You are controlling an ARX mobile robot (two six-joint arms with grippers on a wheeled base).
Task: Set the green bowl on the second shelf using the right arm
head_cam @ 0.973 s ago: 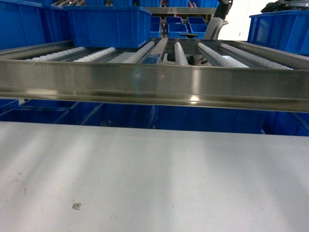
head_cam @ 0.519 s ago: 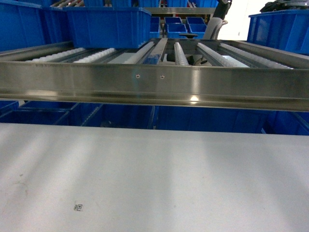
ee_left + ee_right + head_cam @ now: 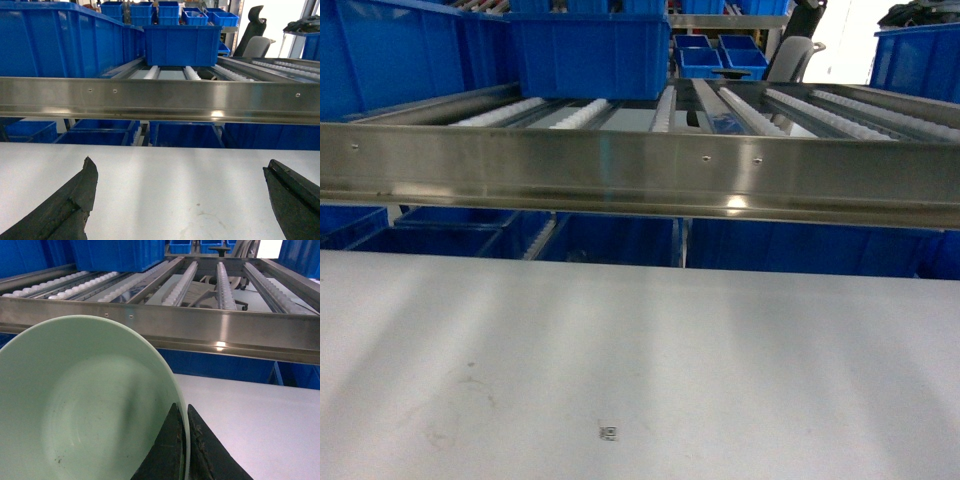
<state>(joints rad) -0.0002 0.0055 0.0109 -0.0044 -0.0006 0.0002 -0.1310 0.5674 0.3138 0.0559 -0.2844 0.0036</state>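
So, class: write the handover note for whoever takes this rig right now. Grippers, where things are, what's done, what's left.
Right gripper: shut on the green bowl, pinching its rim, held above the white table.
Left gripper: open, empty, over the table.
Second shelf: steel roller rack straight ahead, with a blue tub at its far left.
Done: bowl grasped and lifted.
Left: carry the bowl over the front rail, set it on the rollers, release.

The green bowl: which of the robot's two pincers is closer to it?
Right. The right pincer is clamped on the rim of the green bowl. The left pincer hangs open over the white table, with no bowl in its view.
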